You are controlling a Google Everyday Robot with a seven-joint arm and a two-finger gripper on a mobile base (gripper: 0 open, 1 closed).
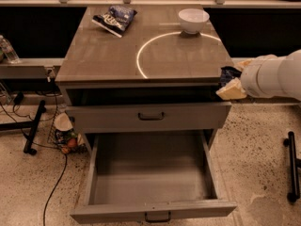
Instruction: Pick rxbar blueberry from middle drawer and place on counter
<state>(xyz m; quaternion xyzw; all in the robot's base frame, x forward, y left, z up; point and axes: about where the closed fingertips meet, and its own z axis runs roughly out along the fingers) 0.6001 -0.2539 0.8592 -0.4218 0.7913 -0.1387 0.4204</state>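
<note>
- The counter (108,55) sits just left of my claw (227,84).
- My claw pinches the rxbar blueberry (229,72).
- I should lift higher, then slide left slowly.

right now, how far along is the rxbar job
Done: the middle drawer stands open and empty. In hand: the gripper, beside the right edge of the counter, jaws apparently closed on the rxbar blueberry. Left: set it on the counter.
</note>
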